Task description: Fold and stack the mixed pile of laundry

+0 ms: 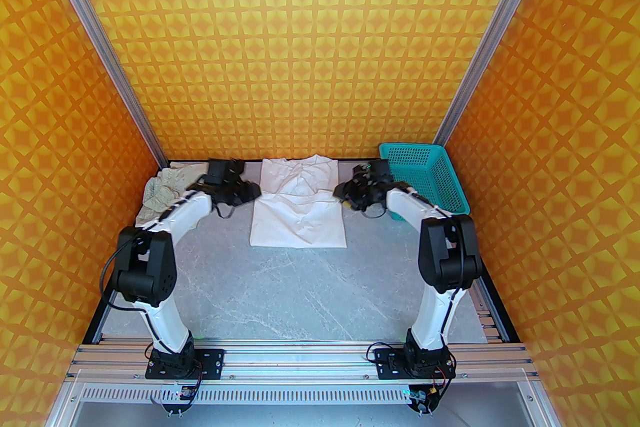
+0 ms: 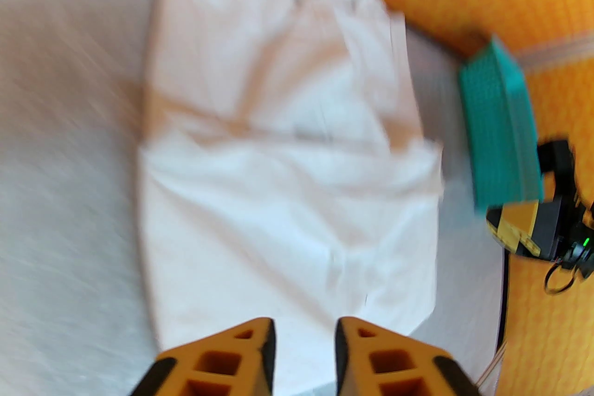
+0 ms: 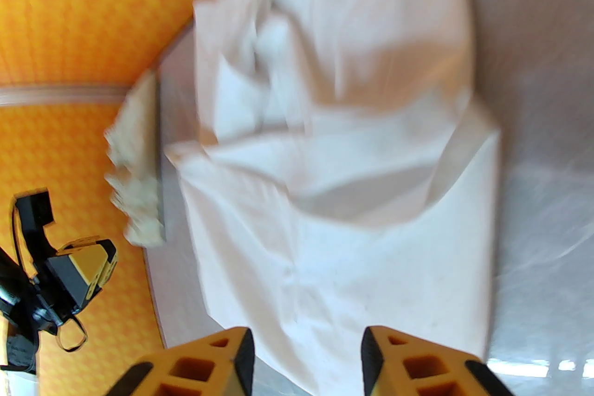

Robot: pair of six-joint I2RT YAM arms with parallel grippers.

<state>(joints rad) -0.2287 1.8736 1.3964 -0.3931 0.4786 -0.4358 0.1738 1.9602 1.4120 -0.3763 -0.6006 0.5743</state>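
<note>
**A:** The white long-sleeved shirt (image 1: 298, 209) is being shown lying at the far middle of the grey table (image 1: 300, 295). Its sleeves are tucked in to a rough rectangle and its upper half is rumpled. Only a first fold is being judged as done.

**B:** The beige-cream piece (image 1: 162, 192) is being shown crumpled in the far left corner, apart from the shirt. Its folding and the stacking are being counted as outstanding.

**A:** The left gripper (image 1: 252, 190) is being held at the shirt's left edge, jaws slightly parted, nothing pinched between them.

**B:** The right gripper (image 1: 341, 192) is being held at the right edge, jaws spread somewhat wider, likewise empty. Whether cloth is being touched cannot be told through the blur.
</note>
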